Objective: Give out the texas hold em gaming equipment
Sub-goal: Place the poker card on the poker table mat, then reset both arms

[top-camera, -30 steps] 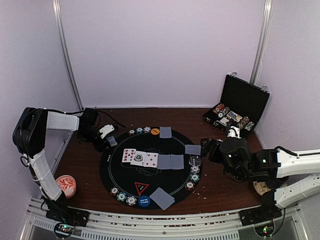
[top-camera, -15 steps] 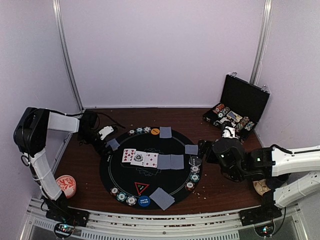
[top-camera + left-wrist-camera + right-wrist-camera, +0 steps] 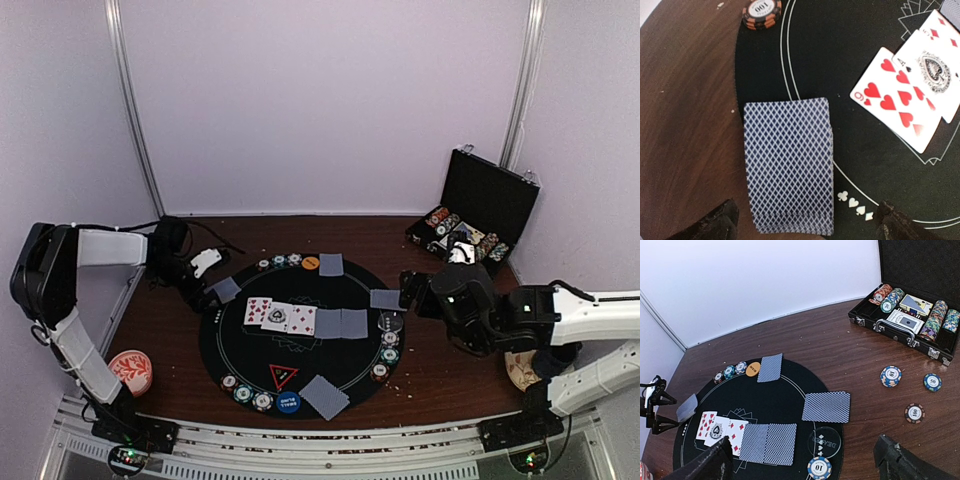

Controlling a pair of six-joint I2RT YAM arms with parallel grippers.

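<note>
A brown wooden table (image 3: 440, 385) is covered by a round black mat (image 3: 300, 352). Striped poker chips (image 3: 245, 392) are lined along its near rim. At its left edge a grey-blue-backed card stack (image 3: 787, 165) is straddled, ungripped, by the wide-open left gripper (image 3: 807, 229); the right gripper (image 3: 805, 460) is held open and empty.

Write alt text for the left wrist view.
A pile of face-down blue-patterned cards lies across the black mat's edge, between the fingertips of the open left gripper. Face-up nine of hearts and ace of spades lie right; a chip stack sits above.
</note>
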